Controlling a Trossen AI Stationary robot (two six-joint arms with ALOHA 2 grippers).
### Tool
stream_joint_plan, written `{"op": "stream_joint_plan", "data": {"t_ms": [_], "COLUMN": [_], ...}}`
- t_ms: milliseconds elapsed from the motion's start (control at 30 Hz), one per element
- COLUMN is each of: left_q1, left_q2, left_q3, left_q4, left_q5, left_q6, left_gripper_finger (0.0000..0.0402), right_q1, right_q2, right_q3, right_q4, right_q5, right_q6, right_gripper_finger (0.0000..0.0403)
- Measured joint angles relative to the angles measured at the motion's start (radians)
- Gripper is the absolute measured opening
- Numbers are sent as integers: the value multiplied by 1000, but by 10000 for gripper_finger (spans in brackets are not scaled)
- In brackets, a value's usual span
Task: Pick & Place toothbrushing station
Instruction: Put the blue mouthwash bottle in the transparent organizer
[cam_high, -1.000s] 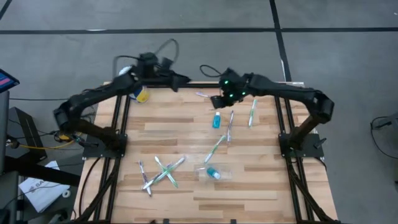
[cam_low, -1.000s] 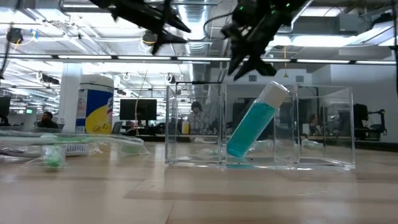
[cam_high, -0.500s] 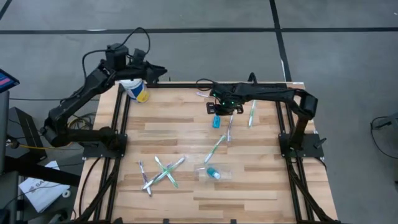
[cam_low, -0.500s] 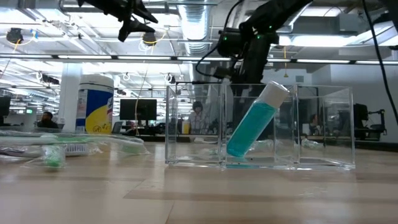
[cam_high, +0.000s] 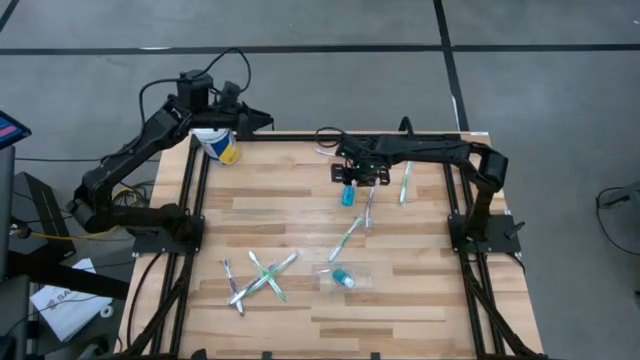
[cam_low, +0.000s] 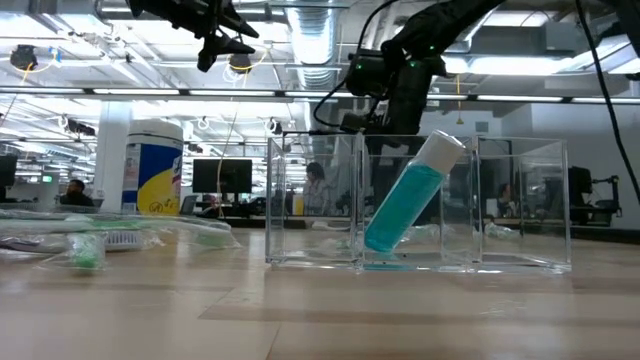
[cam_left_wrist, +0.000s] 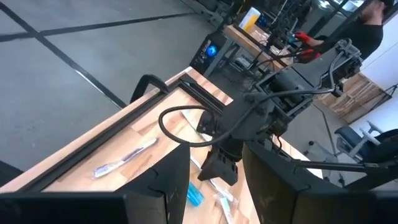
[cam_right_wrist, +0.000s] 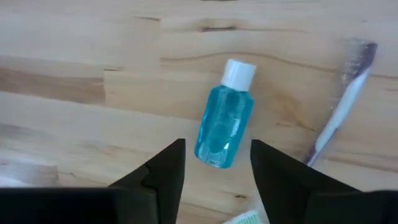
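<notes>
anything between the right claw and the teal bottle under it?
Nothing. In the right wrist view the right claw hangs open over the teal bottle, only bare wood between the fingers and it. The high view shows the same gap.

A yellow-labelled canister (cam_high: 217, 146) stands at the wooden table's (cam_high: 300, 215) corner

One tube (cam_high: 347, 194) lies behind the clear box.

We look past the left gripper (cam_left_wrist: 214, 186), its two dark fingers (cam_left_wrist: 163, 182) apart, across the pale wooden surface (cam_left_wrist: 134, 134). A thin white toothbrush (cam_left_wrist: 124, 157) lies near its black-framed edge. The right gripper (cam_left_wrist: 225, 163) hangs above a small teal-blue tube (cam_left_wrist: 195, 194).
</notes>
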Motion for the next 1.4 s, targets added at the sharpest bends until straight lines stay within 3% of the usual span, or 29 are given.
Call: {"op": "stream_joint_plan", "data": {"t_ms": [200, 300, 533, 700, 867, 1233, 1400], "left_q1": [3, 3, 3, 3, 3, 3, 3], "left_q2": [-1, -1, -1, -1, -1, -1, -1], "left_q3": [0, 0, 0, 0, 0, 0, 0], "left_q4": [3, 2, 3, 3, 3, 4, 4], "left_q5": [8, 8, 7, 6, 5, 6, 2], "left_q6": [-4, -5, -6, -6, -6, -3, -2], "left_gripper_finger": [142, 142, 142, 142, 143, 143, 142], "right_q1": [-18, -32, -70, -139, -175, -144, -106], "right_q2": [0, -17, -114, -125, -97, -98, -51], "right_q3": [0, -2, 0, 10, 21, 22, 23], "right_q4": [-42, -7, 133, 71, -23, -5, -12], "right_q5": [-10, -79, -103, -109, -182, -283, -283], "right_q6": [5, 4, 0, -46, -105, -91, -44], "right_gripper_finger": [174, 173, 173, 155, 145, 195, 198]}}
